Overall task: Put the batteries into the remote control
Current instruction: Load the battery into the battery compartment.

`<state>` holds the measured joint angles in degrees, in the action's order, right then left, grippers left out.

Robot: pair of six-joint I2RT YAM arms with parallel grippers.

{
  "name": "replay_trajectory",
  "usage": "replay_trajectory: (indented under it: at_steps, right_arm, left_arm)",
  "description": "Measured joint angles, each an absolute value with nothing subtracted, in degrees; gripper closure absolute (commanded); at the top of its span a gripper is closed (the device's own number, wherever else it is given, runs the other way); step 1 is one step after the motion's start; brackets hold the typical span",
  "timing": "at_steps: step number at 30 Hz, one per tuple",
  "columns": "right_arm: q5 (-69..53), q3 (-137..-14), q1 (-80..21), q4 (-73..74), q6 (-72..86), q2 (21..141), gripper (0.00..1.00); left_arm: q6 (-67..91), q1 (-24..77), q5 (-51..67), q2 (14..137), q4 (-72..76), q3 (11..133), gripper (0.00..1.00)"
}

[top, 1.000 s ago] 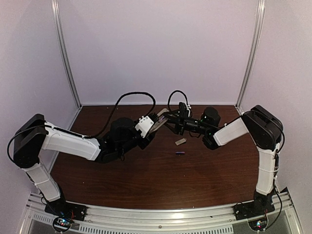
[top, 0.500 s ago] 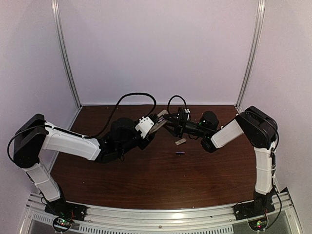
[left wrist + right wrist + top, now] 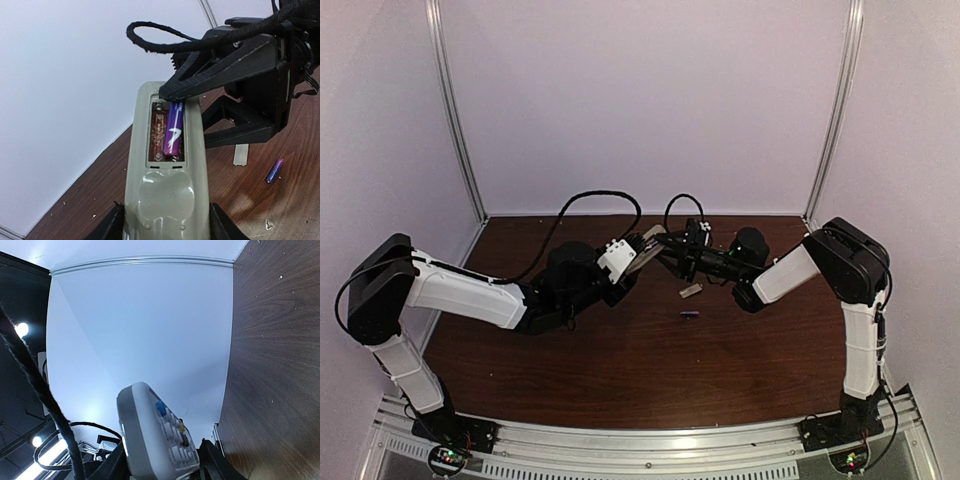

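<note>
Dim soft light, walls (image 3: 650, 100) washed lilac, faint sheen on dark counter (image 3: 245, 205), lamp (image 3: 21, 329) glare and fisheye bending in right wrist view, top view slightly soft.

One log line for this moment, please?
left gripper: holds remote control | right gripper: fingertip at seated battery | spare battery, cover: on table

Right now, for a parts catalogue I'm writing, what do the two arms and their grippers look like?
The left arm and right arm have white link shells and bulky black joint housings. The left gripper and right gripper are black, the right's fingers wedge-shaped. A white block sits behind the left gripper. A black braided cable loops from each wrist.
</note>
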<state>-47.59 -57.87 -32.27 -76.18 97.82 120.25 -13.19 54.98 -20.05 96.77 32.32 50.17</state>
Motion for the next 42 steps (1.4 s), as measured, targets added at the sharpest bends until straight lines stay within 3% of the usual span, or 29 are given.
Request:
replay_trajectory:
  at_steps: [8, 17, 23, 27, 32, 39, 42]
  right_arm:
    - [-48.03, -59.02, -32.12, -68.23, 88.84, 117.97, 0.55]
    - [-48.69, -61.49, -32.1, -53.69, 76.66, 114.19, 0.67]
    - [-48.66, -61.6, -32.1, -53.01, 75.59, 114.13, 0.78]
    - [-48.64, -62.06, -32.1, -51.62, 74.78, 114.1, 0.78]
    - [-47.05, -66.67, -32.45, -36.25, 65.17, 111.46, 0.81]
    - [-46.11, -71.07, -32.47, -21.89, 55.24, 109.12, 0.79]
    - [-46.11, -71.09, -32.49, -20.32, 54.19, 108.75, 0.63]
  left_arm:
    - [-13.72, 54.98, -20.71, 96.86, 32.47, 50.17, 1.0]
    - [-14.96, 54.98, -21.56, 97.08, 32.32, 50.17, 1.0]
    - [-15.88, 54.98, -21.8, 97.1, 32.08, 50.17, 1.0]
    - [-16.12, 54.96, -21.93, 97.1, 32.01, 50.17, 1.0]
    - [-16.67, 54.76, -22.72, 97.1, 32.36, 50.26, 1.0]
    - [-16.88, 54.7, -23.16, 97.08, 32.71, 50.57, 1.0]
    - [-16.86, 54.7, -23.14, 97.08, 32.21, 50.57, 1.0]
